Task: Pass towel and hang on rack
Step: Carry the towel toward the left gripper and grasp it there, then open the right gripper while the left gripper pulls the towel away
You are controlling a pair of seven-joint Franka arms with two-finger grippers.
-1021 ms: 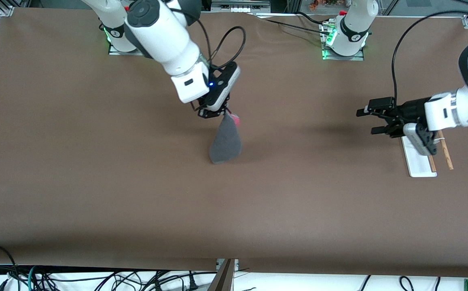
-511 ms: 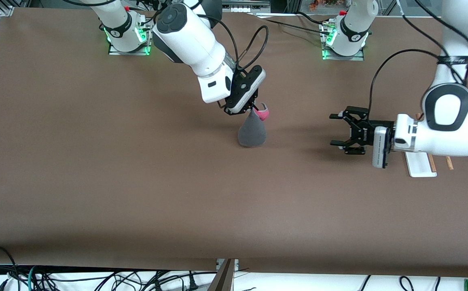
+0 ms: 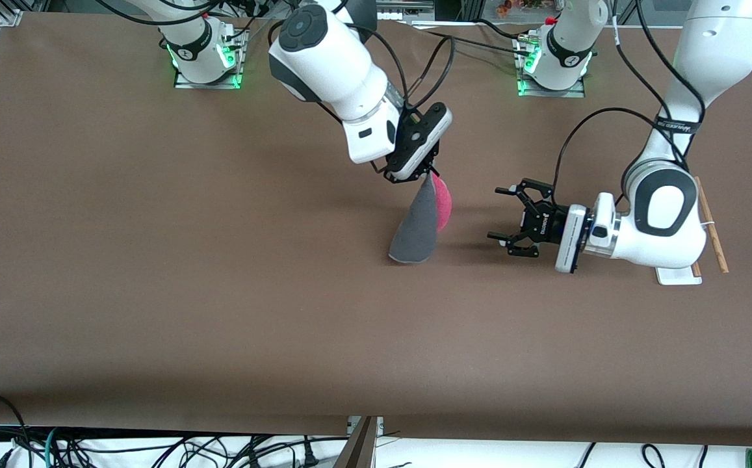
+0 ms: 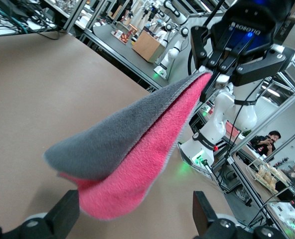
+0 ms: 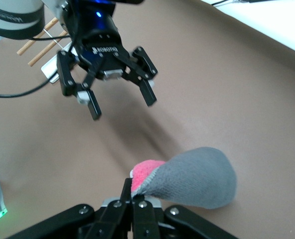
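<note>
Currently no bins or trays on the table [image 3: 155, 292]; the only thing holding anything is the right hand [image 3: 413, 174], clamped shut on one corner of the towel [image 3: 418, 224]. Towel hangs from that pinch over the middle of the table, folded into a cone, grey face toward the front camera, pink face showing along the edge toward the left arm's end. Its lower rounded edge hangs free in the air, well above the table surface. In the right wrist view the fingertips [image 5: 132, 196] meet on the stitched corner of the towel [image 5: 197, 179]. Left hand [image 3: 512, 221] is turned sideways, high over the table, fingers spread wide, nothing between them, pointed at the towel with a clear gap of bare table between them. Left wrist view has the towel [image 4: 132, 149] filling the frame, both finger pads [image 4: 65, 211] apart at either side of it and short of it, right hand [image 4: 212, 77] gripping the top corner. Rack [image 3: 707, 227] sits at the left arm's end of the table, mostly covered by the left arm's wrist; white base corner and wooden rods show. Wide open room on the table nearer the front camera and toward the right arm's end.
</note>
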